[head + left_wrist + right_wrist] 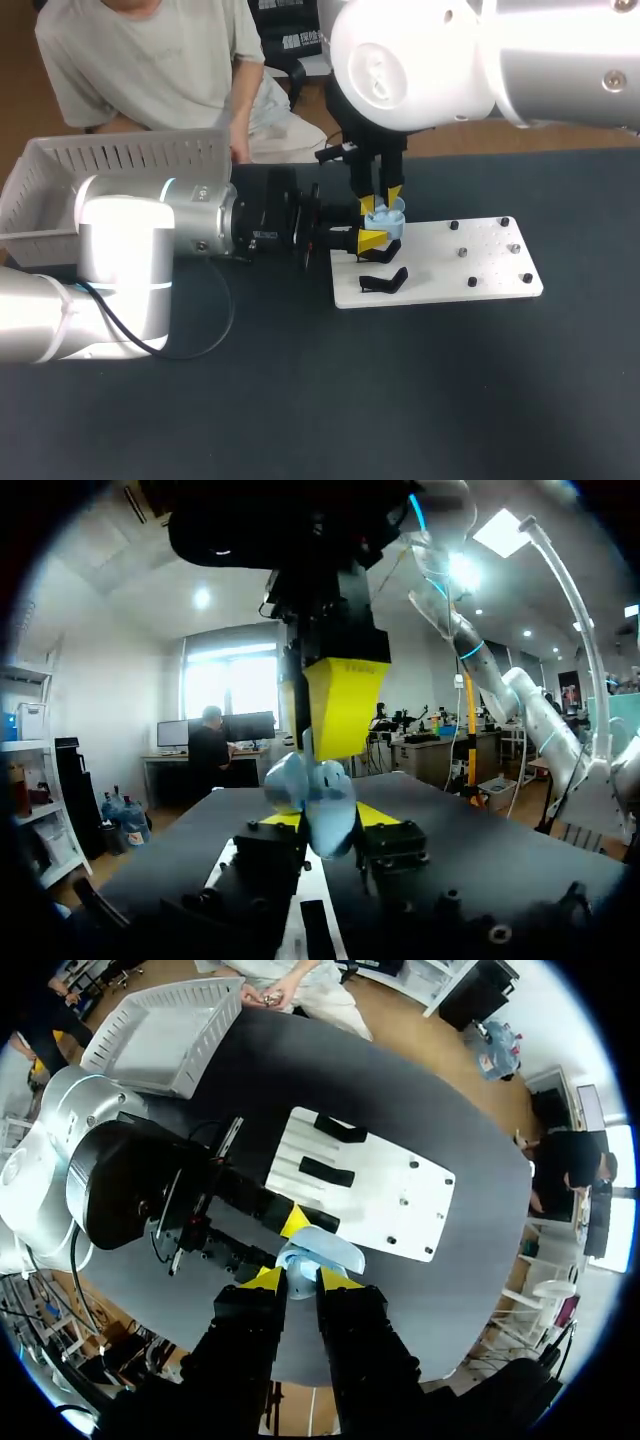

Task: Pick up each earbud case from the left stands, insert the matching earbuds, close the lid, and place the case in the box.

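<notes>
Yellow-tipped left claw (371, 241): clamped on the pale blue earbud case (386, 216) from the left side, low over the board.
Yellow-tipped right claw (381, 199): pointing straight down, tips pinching an earbud at the same case from above.
Case: lid looks open, held over the left end of the white board (470, 255).
Stand: black stand (385, 281) just nearer, on the board.
Basket: white basket (60, 190) at the far left of the bench (400, 400).

The earbud case (385, 214) between the yellow tips of my left hand (371, 228) and below my right hand (381, 203) is pale blue. Under them a white board (470, 262) carries black stands (384, 281) and dark studs (472, 282) on a near-black surface (400, 400). Behind my left hand, the slatted box (60, 190) is white.
</notes>
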Available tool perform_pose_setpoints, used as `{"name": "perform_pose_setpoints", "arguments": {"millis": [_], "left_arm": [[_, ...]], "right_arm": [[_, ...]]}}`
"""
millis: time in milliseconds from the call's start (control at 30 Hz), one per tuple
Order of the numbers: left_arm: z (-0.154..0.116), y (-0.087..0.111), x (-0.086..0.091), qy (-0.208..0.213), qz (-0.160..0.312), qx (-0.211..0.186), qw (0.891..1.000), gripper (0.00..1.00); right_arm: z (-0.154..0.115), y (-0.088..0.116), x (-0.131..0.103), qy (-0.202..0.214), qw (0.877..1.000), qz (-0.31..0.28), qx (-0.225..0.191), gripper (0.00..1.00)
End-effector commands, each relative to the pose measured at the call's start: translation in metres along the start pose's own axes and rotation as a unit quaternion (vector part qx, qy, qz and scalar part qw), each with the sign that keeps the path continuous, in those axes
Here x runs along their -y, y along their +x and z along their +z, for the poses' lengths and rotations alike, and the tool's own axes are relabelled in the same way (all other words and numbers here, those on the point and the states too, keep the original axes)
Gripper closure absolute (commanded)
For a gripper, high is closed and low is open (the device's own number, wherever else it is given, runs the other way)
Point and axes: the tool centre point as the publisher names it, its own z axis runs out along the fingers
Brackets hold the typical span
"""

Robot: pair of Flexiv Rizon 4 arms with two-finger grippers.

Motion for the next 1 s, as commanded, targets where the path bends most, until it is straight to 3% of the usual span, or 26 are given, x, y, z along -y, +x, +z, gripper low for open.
{"name": "perform_pose_setpoints", "arguments": {"millis": [33,467,1000], "left_arm": [[0.0,0.0,0.0,0.0,0.0,0.0,1.0,1.0],[0.0,0.0,0.0,0.0,0.0,0.0,1.0,1.0],[0.0,0.0,0.0,0.0,0.0,0.0,1.0,1.0]], "right_arm": [[0.0,0.002,-0.001,0.004,1.0,0.001,0.006,1.0],[-0.006,0.017,-0.01,0.035,0.998,0.006,0.043,1.0],[-0.006,0.018,-0.005,0.033,0.996,0.026,0.081,1.0]]}}
